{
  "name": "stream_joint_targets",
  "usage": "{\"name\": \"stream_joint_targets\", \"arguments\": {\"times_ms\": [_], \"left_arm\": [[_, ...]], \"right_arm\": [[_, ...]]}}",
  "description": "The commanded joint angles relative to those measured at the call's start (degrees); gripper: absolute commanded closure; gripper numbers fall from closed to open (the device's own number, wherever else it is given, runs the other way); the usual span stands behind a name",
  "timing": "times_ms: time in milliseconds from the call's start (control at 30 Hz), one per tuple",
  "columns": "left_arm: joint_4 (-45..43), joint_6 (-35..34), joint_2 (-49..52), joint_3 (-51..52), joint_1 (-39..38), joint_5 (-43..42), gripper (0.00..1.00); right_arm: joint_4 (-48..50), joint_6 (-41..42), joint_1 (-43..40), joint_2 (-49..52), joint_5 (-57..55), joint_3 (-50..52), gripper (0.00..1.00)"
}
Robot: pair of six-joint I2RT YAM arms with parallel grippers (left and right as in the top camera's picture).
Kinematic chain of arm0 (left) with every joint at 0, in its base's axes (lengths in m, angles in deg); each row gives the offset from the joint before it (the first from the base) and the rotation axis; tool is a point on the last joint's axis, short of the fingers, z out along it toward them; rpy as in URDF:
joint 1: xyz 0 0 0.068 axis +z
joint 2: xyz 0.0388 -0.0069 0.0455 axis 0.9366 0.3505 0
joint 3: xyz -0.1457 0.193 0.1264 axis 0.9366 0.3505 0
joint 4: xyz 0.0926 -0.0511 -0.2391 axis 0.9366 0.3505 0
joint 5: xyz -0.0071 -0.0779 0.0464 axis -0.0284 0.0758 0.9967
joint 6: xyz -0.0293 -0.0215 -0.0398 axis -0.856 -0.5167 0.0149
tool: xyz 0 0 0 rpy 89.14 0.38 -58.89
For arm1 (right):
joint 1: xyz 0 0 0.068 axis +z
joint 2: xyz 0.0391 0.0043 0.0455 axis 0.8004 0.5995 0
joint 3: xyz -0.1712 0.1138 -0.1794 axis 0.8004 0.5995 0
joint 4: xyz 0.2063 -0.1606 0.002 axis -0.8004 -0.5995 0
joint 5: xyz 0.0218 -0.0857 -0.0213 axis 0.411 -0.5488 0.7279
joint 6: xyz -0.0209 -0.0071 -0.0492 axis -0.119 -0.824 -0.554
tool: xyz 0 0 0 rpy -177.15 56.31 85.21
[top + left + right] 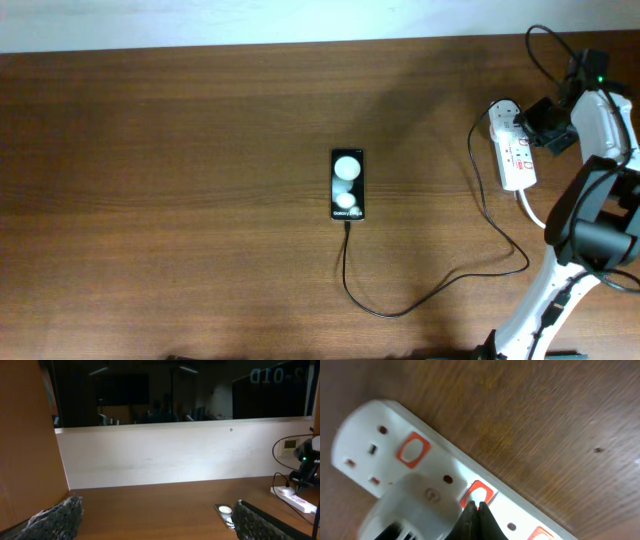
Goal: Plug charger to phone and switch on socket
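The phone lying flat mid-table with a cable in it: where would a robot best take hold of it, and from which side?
Probably from straight above, pinching across the phone's two long edges near mid-length. It lies flat, so only its narrow width offers opposing sides to pinch. Stay clear of its lower end in the overhead view, where the charger cable is plugged in.

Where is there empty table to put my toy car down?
All the table left of the phone is bare. Another bare patch lies between the phone and the socket, above the charger cable's loop. The right end is crowded: the socket with the right gripper at it.
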Motion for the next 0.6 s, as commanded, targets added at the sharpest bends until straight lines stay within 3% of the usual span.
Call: {"name": "stream_joint_targets", "arguments": {"times_ms": [0,300,400,567], "left_arm": [[0.0,0.5,-0.6,0.2,0.0,0.4,0.01],[0.0,0.5,-0.6,0.2,0.0,0.4,0.01],[0.0,0.5,-0.6,0.2,0.0,0.4,0.01],[0.0,0.5,-0.6,0.2,0.0,0.4,0.01]], "right_arm": [[0.3,0.4,0.4,2.0,2.4,-1.0,0.96],[-3.8,-0.6,-0.6,0.7,-2.6,-1.0,0.96],[-7.1,-2.8,-1.7,-5.3,-8.9,-1.0,0.96],[-5.4,-2.7,-1.6,-17.4,-8.3,-1.0,0.96]]}}
